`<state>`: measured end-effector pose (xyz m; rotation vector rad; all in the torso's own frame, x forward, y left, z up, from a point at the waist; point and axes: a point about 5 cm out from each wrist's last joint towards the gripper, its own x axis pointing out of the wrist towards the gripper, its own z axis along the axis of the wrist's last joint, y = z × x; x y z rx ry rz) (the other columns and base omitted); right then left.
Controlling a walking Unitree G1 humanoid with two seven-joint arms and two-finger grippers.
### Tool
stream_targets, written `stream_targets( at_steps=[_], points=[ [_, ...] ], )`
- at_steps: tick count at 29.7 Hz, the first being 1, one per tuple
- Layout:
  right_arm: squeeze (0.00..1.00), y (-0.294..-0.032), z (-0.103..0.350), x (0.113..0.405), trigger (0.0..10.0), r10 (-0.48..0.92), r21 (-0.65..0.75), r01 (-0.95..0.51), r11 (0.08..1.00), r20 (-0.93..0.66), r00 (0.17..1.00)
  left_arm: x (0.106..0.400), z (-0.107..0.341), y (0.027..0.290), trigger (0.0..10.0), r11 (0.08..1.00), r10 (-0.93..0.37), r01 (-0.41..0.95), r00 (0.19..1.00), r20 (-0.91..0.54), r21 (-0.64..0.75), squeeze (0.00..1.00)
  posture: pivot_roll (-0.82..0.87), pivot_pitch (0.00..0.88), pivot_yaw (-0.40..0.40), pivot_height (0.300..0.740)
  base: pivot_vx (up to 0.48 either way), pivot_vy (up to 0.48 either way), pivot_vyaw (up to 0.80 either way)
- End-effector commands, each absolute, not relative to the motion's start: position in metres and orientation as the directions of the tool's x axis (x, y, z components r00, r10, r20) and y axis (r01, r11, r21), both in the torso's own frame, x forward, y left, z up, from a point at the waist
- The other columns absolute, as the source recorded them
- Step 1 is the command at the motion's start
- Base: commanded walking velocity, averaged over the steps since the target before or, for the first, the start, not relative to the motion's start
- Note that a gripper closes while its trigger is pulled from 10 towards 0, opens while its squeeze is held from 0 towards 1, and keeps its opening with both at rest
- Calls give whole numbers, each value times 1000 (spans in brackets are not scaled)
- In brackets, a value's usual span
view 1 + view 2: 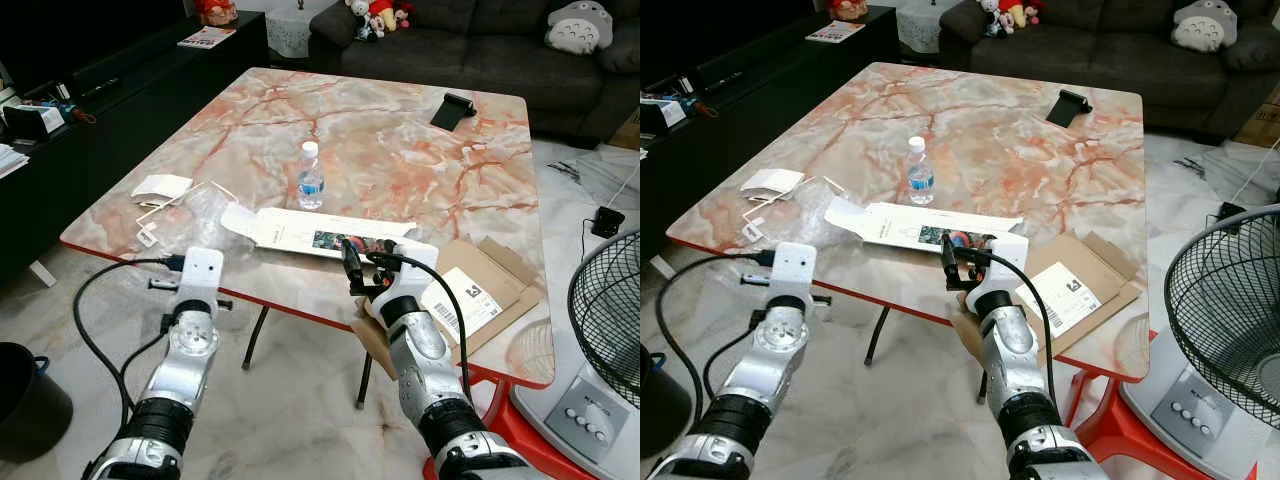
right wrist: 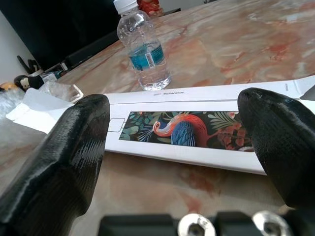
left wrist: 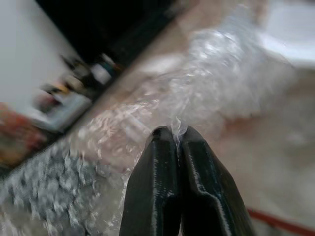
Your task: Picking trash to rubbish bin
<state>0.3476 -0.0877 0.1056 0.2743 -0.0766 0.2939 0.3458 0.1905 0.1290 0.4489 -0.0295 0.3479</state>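
On the marble table (image 1: 380, 130), a long flat white box (image 1: 300, 232) printed with a flamingo picture (image 2: 187, 132) lies near the front edge. My right gripper (image 1: 362, 266) hovers open just over its right end, one finger (image 2: 74, 142) on each side of the picture. A crumpled sheet of clear plastic wrap (image 1: 195, 215) lies at the table's front left corner. My left gripper (image 3: 178, 142) is there with its fingers pressed together, a crinkle of the wrap pinched at their tips. A small water bottle (image 1: 311, 178) stands upright behind the box.
A flattened cardboard box (image 1: 470, 290) overhangs the front right edge. White paper scraps (image 1: 162, 186) lie at the left. A black stand (image 1: 453, 110) sits far right. A black bin (image 1: 25, 395) is on the floor at left, a fan (image 1: 605, 310) at right.
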Motion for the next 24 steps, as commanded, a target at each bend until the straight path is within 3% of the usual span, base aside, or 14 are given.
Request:
stream_targets(
  at_steps=[1,2,15,24],
  points=[
    [0,-86,107,348,10000,283,262,-304,916,115,952,347,147,194,4392,793,356,-410,912,204,451,0,63,105,11,740,0,0,0],
    [0,-86,107,348,10000,284,262,-305,916,115,952,347,151,194,9804,788,353,-418,908,225,452,0,63,105,11,740,0,0,0],
    [0,-83,108,348,10000,288,268,-310,912,120,950,336,203,198,10000,683,378,-615,760,529,395,0,66,100,13,740,0,0,0],
    [0,-82,110,349,10000,291,270,-315,910,127,948,328,240,177,10000,703,240,-614,681,692,360,0,72,98,12,740,0,0,0]
  ],
)
